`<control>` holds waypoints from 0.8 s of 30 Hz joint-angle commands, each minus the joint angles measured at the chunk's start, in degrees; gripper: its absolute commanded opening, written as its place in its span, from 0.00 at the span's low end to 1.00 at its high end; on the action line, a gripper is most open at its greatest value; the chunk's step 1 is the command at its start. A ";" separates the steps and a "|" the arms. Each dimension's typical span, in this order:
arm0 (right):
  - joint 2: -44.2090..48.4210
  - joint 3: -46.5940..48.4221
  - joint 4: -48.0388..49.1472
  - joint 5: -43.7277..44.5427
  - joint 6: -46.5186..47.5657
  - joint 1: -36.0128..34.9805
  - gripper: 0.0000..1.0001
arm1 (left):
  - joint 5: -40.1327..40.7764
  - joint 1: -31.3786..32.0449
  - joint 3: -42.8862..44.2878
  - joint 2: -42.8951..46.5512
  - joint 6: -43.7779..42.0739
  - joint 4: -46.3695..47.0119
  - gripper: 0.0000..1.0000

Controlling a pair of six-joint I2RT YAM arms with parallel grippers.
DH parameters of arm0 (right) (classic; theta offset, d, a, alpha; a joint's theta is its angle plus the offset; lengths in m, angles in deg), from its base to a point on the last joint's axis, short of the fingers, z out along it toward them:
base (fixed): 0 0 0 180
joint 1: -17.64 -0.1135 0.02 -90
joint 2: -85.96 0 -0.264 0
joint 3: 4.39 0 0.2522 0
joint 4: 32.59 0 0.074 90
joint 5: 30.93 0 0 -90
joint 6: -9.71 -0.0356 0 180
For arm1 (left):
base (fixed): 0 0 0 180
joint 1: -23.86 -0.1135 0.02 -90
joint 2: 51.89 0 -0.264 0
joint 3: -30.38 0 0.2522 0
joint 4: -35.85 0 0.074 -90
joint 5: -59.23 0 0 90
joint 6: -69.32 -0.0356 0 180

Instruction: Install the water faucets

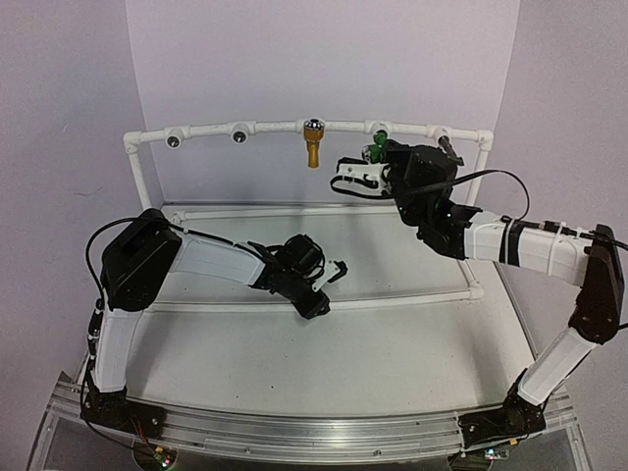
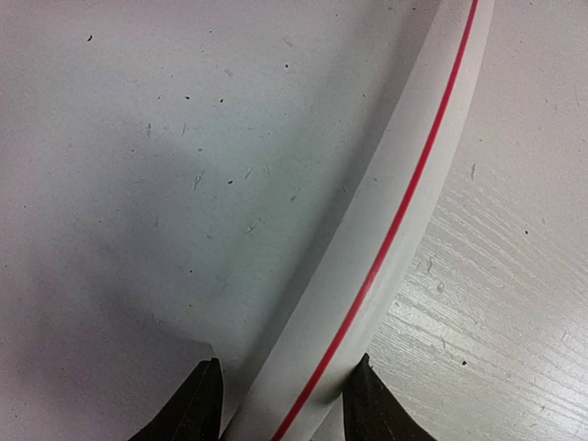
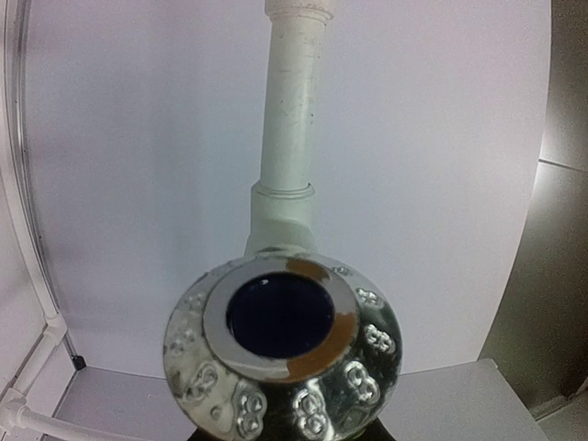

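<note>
A mustard-yellow faucet [image 1: 312, 143] hangs from the middle of the white pipe frame's top bar [image 1: 206, 130]. Just to its right is the green faucet [image 1: 375, 150], with my right gripper [image 1: 367, 165] shut on it at the bar. In the right wrist view its silver cap [image 3: 280, 322] fills the lower centre, against a white pipe fitting [image 3: 287, 193]. A small dark piece [image 1: 447, 146] stands on the bar further right; I cannot tell what it is. My left gripper [image 2: 285, 367] is down at the frame's front pipe [image 2: 386, 220], with its fingers closed on either side of it.
Two bare silver-centred sockets [image 1: 173, 140] [image 1: 238, 135] sit on the left part of the top bar. The frame's low pipes [image 1: 412, 297] ring the white table. The purple back wall stands close behind the bar. The right arm's cable [image 1: 496, 177] loops beside the frame's right post.
</note>
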 commanded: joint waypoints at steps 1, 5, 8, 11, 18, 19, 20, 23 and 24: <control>-0.37 3.00 3.65 2.88 -0.18 0.61 0.00 | -3.58 1.67 -2.33 -2.63 5.66 -1.63 0.19; 1.08 0.63 2.88 3.47 -0.90 0.73 0.00 | -2.96 1.69 -2.67 -2.56 5.58 -1.66 0.19; 1.13 0.94 2.57 3.92 -2.13 0.89 0.00 | -3.20 1.79 -2.90 -2.39 5.69 -1.67 0.18; -0.17 2.41 2.48 3.66 -2.53 0.91 0.00 | -3.88 2.19 -2.95 -2.50 5.59 -1.72 0.17; -3.93 5.41 2.16 5.56 -4.55 0.88 0.00 | -5.65 3.92 -3.32 -3.37 6.09 -1.80 0.15; -4.14 5.34 2.02 5.71 -5.06 0.90 0.00 | -5.94 4.09 -3.45 -3.43 6.15 -1.79 0.15; -4.17 5.36 1.80 5.81 -5.96 0.87 0.00 | -6.03 4.29 -3.64 -3.50 6.11 -1.79 0.14; -3.46 5.78 0.11 5.49 -10.51 1.42 0.00 | -6.17 4.58 -4.16 -3.80 6.11 -1.72 0.14; -3.03 6.06 -1.44 5.23 -12.28 1.58 0.00 | -6.27 4.66 -4.39 -3.89 6.11 -1.72 0.14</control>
